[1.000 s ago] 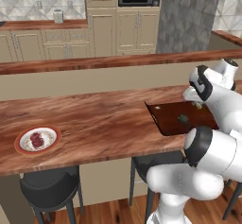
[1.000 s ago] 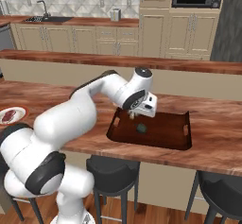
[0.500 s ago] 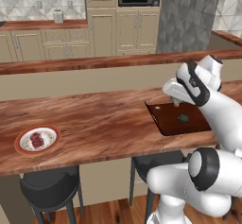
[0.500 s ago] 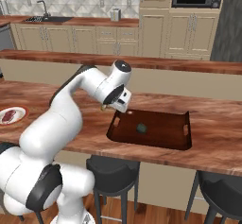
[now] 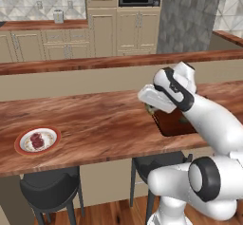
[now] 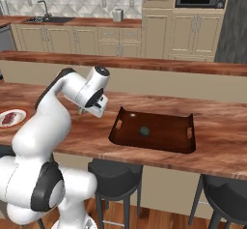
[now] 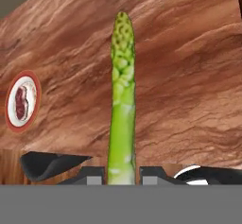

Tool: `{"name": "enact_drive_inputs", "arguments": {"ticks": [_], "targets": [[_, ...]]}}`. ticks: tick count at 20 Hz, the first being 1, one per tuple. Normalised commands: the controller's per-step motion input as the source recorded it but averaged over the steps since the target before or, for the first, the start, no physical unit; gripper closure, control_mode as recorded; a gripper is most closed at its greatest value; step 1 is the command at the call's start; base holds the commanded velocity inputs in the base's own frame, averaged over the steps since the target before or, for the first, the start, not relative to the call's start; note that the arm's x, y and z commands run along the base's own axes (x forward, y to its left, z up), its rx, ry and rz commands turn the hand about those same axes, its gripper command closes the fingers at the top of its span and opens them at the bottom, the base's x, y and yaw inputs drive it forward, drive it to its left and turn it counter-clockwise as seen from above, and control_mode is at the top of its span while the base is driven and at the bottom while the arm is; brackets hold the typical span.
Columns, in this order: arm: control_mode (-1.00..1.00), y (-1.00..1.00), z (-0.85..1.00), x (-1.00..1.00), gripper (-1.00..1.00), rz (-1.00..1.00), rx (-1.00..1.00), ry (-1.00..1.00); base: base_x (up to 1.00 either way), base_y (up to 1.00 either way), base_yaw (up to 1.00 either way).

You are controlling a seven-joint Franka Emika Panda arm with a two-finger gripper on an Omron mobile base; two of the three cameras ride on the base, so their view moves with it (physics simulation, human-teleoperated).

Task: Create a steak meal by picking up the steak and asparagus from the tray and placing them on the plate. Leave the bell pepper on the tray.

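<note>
The asparagus [image 7: 122,100] is held between the two fingertips of the pincer [image 7: 122,173], which are closed against the base of the stalk. In the hand view the stalk rises straight ahead from the pincer, its tip pointing away along the line of the fingers. In the right base view the pincer [image 6: 86,111] is seen above the wooden counter [image 6: 222,141], and a bit of the green asparagus [image 6: 80,112] is glimpsed beneath the hand. In the left base view the pincer is mostly hidden behind the white wrist, and a small patch of green [image 5: 150,109] is made out just below it.

The tray [image 6: 154,137] is seen just beside the pincer, on the side away from the plate, with the bell pepper [image 6: 144,131] lying near its middle. The tray [image 5: 167,122] is partly covered by the arm in the left base view.

The plate [image 5: 37,140] is set well apart from the pincer along the counter, and the steak [image 5: 36,139] is seen lying on it. In the hand view the plate [image 7: 21,101] appears ahead and off to one side of the held stalk, with the steak [image 7: 20,100] on its white centre. The plate [image 6: 13,118] is cut by the picture's edge in the right base view.
</note>
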Motion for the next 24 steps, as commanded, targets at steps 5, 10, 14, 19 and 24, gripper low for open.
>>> {"name": "enact_drive_inputs", "arguments": {"ticks": [5,10,14,19,24], "targets": [[-1.0,1.0,-0.29,0.0,1.0,0.11,0.01,0.07,0.0,0.0,0.0],[-1.0,1.0,-0.06,0.0,1.0,0.01,-0.01,0.0,0.0,0.0,0.0],[-1.0,1.0,0.0,0.0,1.0,0.01,-0.02,0.0,0.0,0.0,0.0],[-1.0,1.0,-0.02,0.11,1.0,0.0,-0.04,0.02,0.0,0.0,0.0],[-1.0,1.0,-0.06,0.23,1.0,0.0,-0.06,0.01,0.0,0.0,0.0]]}}
